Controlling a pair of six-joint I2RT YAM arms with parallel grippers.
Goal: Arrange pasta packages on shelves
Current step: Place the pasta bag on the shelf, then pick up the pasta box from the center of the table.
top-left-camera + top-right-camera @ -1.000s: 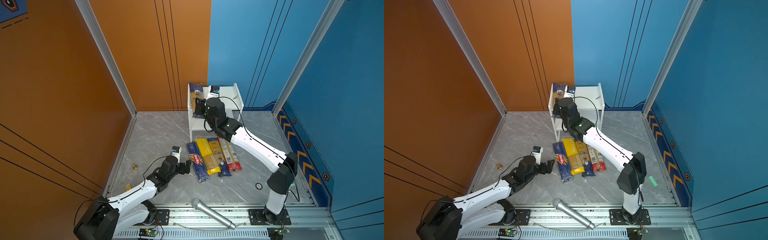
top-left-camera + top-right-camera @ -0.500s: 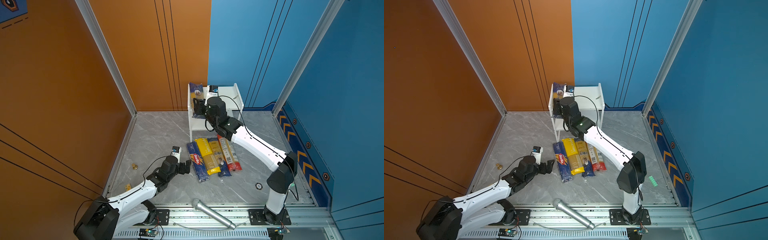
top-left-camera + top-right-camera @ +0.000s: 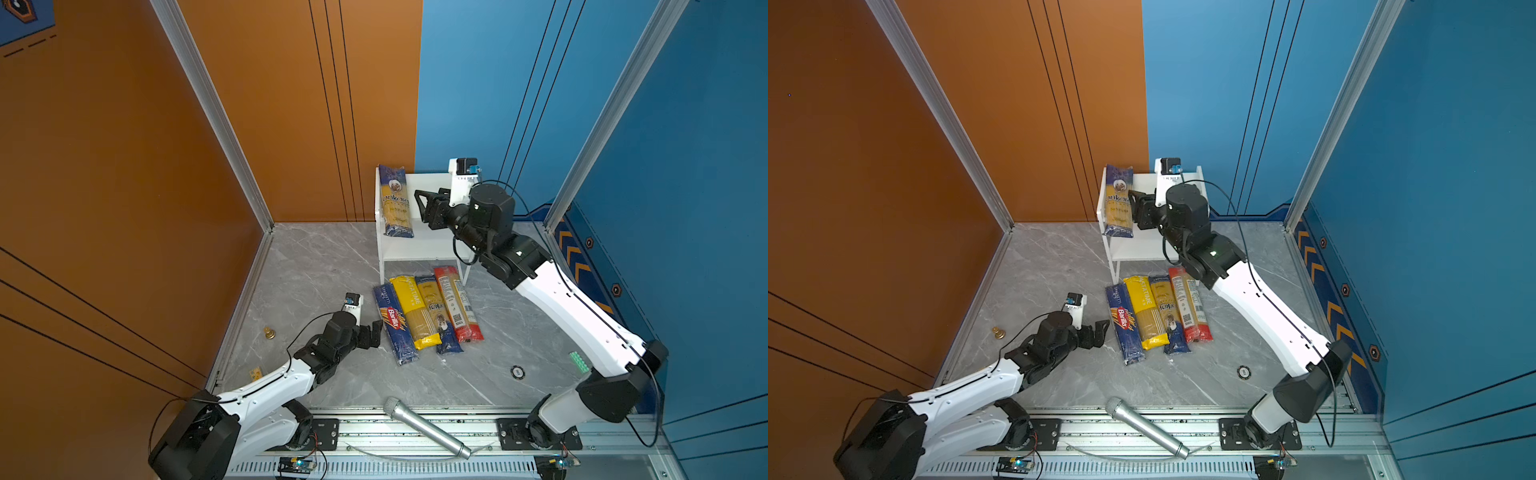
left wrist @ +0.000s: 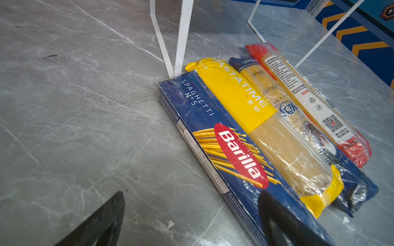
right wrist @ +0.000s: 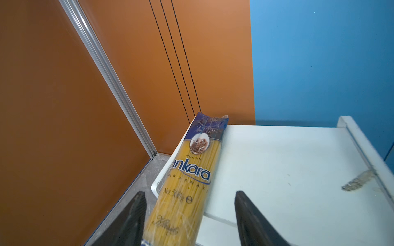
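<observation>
While my right gripper [image 3: 422, 208] stands spread beside it, the blue-and-yellow ankara spaghetti bag [image 3: 397, 203] lies on the white two-tier rack [image 3: 428, 242], along its top board's left edge. My left gripper [image 3: 371, 334] gapes by the dark-blue Barilla pack [image 3: 395, 322].

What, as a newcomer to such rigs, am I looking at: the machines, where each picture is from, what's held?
These are two white robot arms, each ending in a gripper. The two wide pictures come from two cameras overhead, the close ones from a camera on each wrist. On the table stands a rack; an ankara bag lies on its top shelf. The right gripper is open at that bag, holding nothing. Before the rack lie a Barilla bag, yellow bag, second ankara bag and red bag. The left gripper, open and empty, is beside the Barilla bag. A microphone lies by the arms' bases.
</observation>
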